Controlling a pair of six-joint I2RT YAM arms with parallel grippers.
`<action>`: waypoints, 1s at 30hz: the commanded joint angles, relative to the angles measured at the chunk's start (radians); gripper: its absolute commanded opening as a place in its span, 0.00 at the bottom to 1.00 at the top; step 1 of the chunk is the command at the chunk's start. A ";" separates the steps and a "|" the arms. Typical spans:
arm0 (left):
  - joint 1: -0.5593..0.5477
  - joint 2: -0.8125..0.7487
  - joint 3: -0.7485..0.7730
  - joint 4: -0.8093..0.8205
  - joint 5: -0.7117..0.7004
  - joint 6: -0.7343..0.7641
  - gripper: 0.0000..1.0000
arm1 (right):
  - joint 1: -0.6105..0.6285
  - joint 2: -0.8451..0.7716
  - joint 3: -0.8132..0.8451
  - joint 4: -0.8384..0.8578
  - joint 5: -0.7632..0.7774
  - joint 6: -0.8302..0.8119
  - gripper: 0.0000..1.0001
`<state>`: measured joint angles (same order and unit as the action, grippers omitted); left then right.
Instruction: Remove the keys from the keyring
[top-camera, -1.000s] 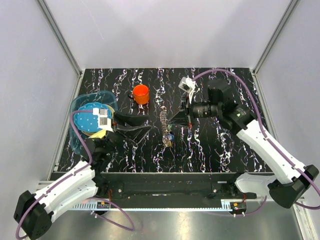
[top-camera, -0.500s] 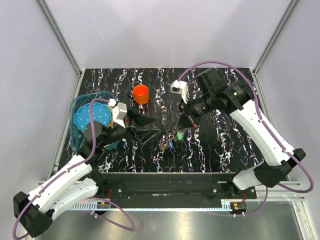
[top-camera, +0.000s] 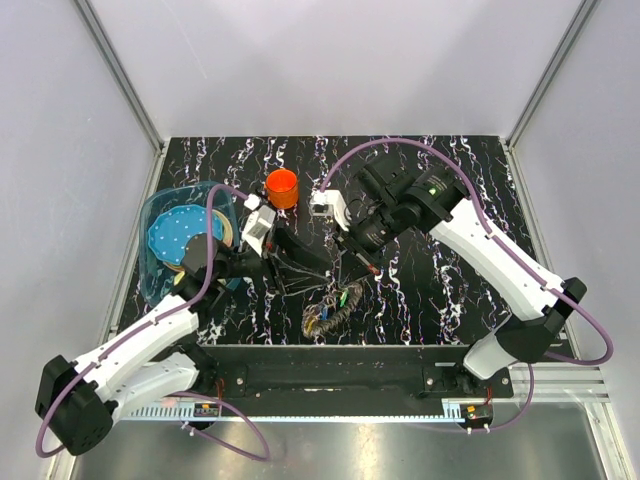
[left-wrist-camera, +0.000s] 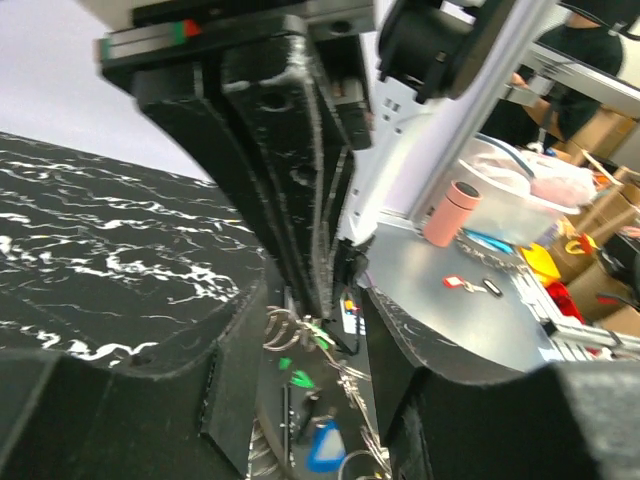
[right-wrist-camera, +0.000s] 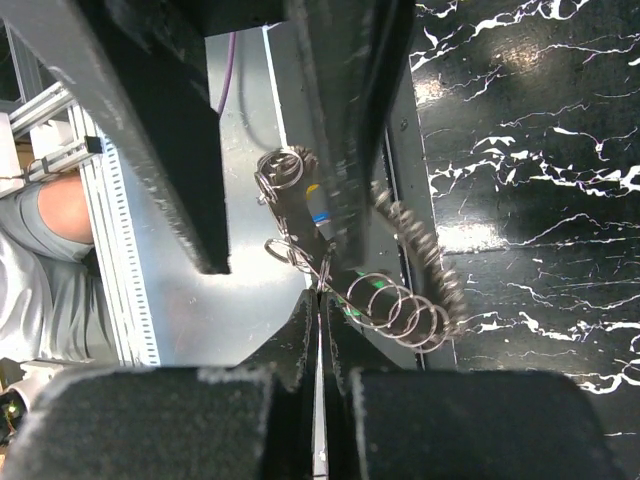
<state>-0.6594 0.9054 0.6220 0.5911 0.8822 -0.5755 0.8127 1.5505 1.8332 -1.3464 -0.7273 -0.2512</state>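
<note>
Marbled table (top-camera: 440, 305); orange cup (top-camera: 281, 187), blue bowl (top-camera: 158, 212) clear of keyring (top-camera: 326, 317)

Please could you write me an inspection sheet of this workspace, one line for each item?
Surface: black marbled table.
Job's things: keyring near the front edge, below both grippers; keys with green and blue heads by it.
Clutter: orange cup at the back; blue bowl at the left.
Grippers: left gripper open, close by; right gripper shut on a wire loop of the keyring.
Cables: purple cables arch over both arms, apart from the keyring.
Surroundings: white walls; pink cylinder on a bench beyond.
</note>
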 joint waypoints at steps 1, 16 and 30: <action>0.004 0.013 -0.001 0.168 0.139 -0.083 0.45 | 0.013 -0.006 0.052 -0.080 -0.063 -0.023 0.00; -0.008 0.046 0.090 -0.108 0.146 0.108 0.36 | 0.019 -0.018 0.008 -0.056 -0.095 -0.037 0.00; -0.046 0.081 0.122 -0.186 0.155 0.170 0.26 | 0.022 -0.004 0.014 -0.051 -0.092 -0.031 0.00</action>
<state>-0.6907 0.9836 0.7002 0.4065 1.0180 -0.4473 0.8238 1.5536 1.8297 -1.3590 -0.7792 -0.2775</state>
